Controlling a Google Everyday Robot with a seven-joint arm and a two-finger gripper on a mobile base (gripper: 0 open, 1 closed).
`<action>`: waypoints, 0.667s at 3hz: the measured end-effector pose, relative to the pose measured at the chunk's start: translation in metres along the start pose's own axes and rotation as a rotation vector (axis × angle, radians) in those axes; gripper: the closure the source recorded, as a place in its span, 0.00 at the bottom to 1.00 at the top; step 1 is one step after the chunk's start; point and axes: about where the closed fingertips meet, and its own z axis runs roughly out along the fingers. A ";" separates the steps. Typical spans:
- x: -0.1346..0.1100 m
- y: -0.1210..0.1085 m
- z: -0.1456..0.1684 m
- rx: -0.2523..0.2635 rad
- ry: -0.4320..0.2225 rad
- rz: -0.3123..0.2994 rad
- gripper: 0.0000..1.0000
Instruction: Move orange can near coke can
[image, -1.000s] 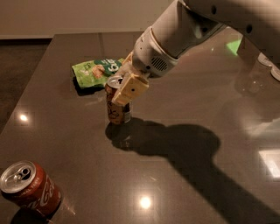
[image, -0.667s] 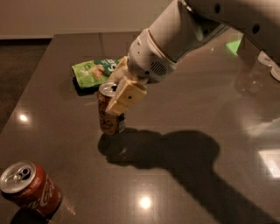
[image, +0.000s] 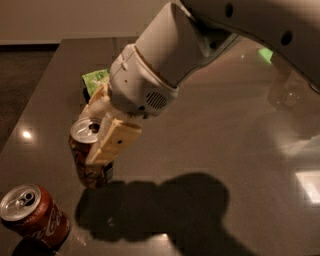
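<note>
The orange can (image: 83, 162) is being held upright, clamped between the jaws of the gripper (image: 94, 146) — the coke can (image: 34, 216) is standing near, apart, at seven o'clock.

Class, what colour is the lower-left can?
The coke can is red with white script, in the camera view; the end effector holds the orange can nearby.

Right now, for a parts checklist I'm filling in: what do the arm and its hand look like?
The arm is a smooth pale-grey rounded shell with a vent grille at the wrist. The hand, at the orange can left of centre, has flat cream fingers dotted with small holes.
</note>
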 end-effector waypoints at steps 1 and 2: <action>-0.021 0.020 0.029 -0.036 0.039 -0.096 1.00; -0.027 0.027 0.046 -0.060 0.061 -0.130 1.00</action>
